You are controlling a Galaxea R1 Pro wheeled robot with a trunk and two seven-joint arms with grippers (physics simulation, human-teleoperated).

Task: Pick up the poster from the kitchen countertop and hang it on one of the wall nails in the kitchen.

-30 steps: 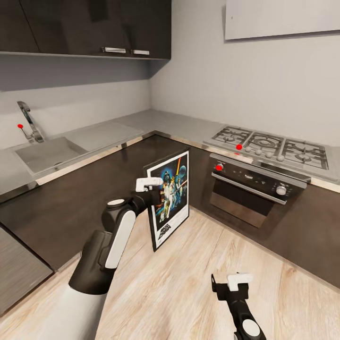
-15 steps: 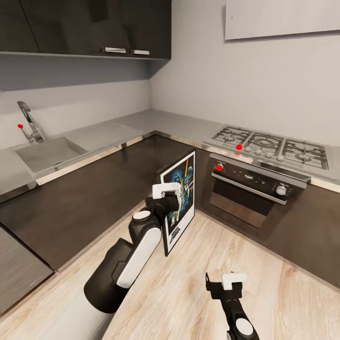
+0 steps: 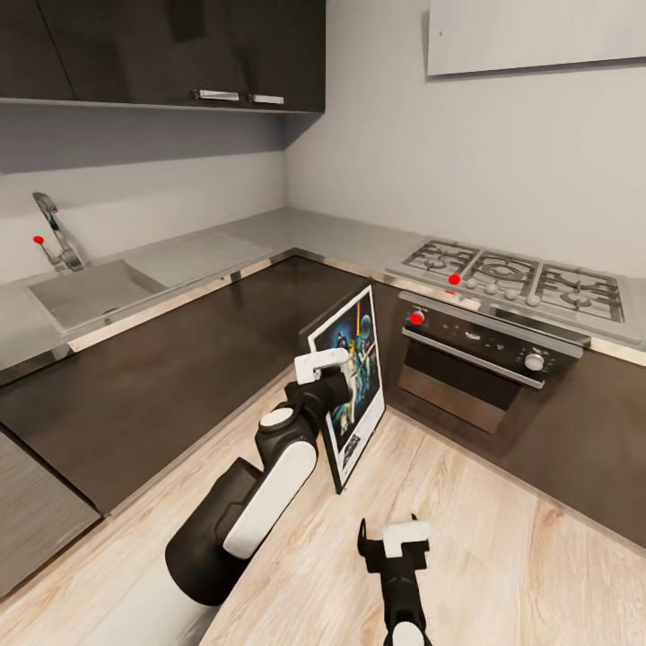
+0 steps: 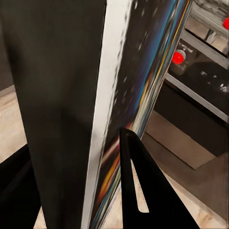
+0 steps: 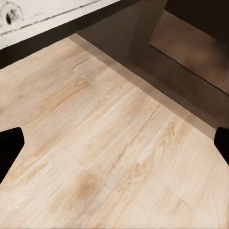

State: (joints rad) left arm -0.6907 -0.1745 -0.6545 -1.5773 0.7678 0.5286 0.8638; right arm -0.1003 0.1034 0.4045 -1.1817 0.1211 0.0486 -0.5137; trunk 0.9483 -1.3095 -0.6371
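The Star Wars poster hangs upright over the floor in front of the cabinet corner, tilted with its printed face turned right. My left gripper is shut on its left edge. In the left wrist view the poster runs edge-on between two dark fingers. My right gripper is open and empty, low over the wood floor; its fingertips stand far apart. The pale grey countertop runs in an L behind. A tiny dark dot marks the pale panel high on the right; I cannot tell if it is a nail.
A sink with a tap is set into the worktop on the left. A gas hob and oven stand to the right. Dark upper cabinets hang above. Wood floor spreads ahead.
My left arm has carried the poster to the right and a little lower, turning its face more edge-on. The right gripper has shifted left and nearer the bottom of the head view.
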